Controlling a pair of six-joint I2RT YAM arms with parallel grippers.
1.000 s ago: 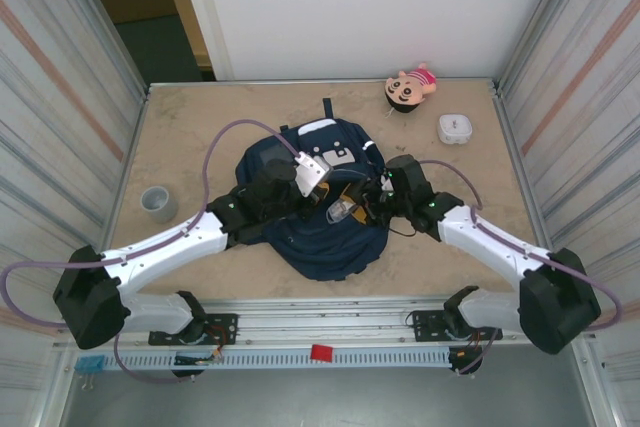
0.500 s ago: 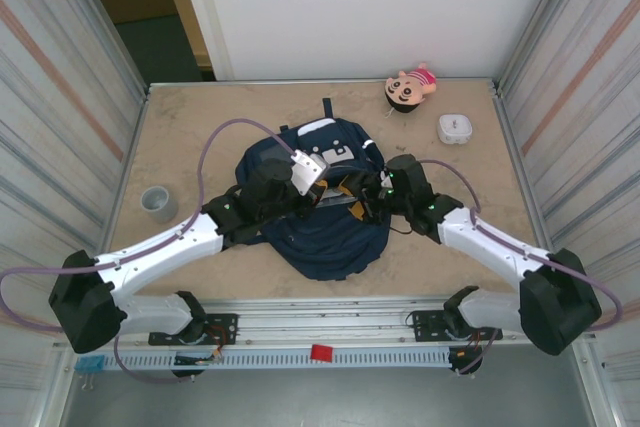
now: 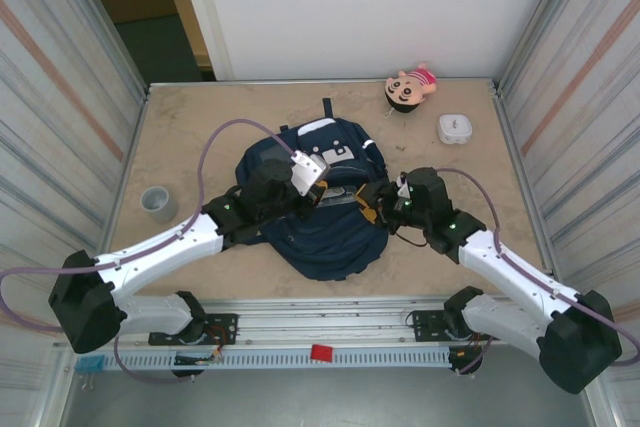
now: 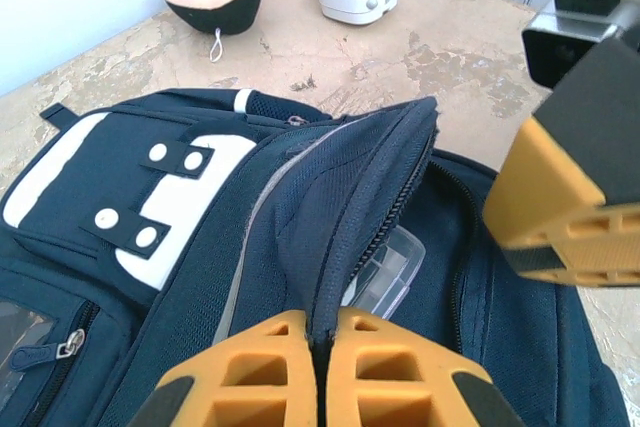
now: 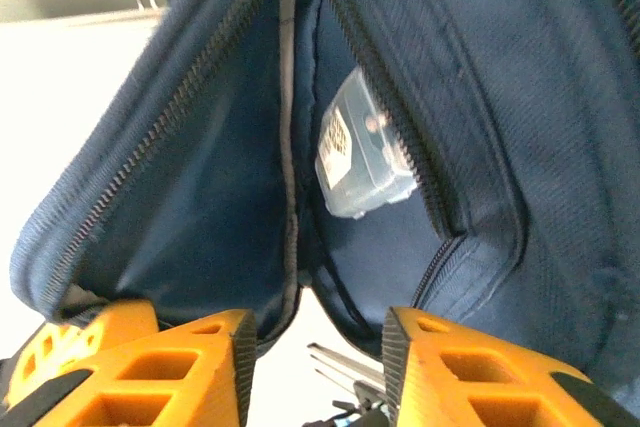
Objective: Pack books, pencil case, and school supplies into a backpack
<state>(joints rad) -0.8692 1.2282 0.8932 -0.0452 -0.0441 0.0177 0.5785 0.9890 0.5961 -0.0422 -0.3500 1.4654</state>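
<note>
Navy backpack [image 4: 300, 177] with white patches gapes, clear oblong piece [image 5: 360, 152] inside.

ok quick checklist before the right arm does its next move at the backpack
1. Left gripper jaws shut on the backpack zipper edge, lifting it: ok.
2. Opening gapes wide toward the right gripper: ok.
3. Right jaws open, nothing between them: ok.
4. Clear case lying inside the backpack: ok.
5. Pink plush doll and white box away from the opening, near the far wall: ok.
6. Room left deeper inside: cannot tell, it is dark in there.
</note>
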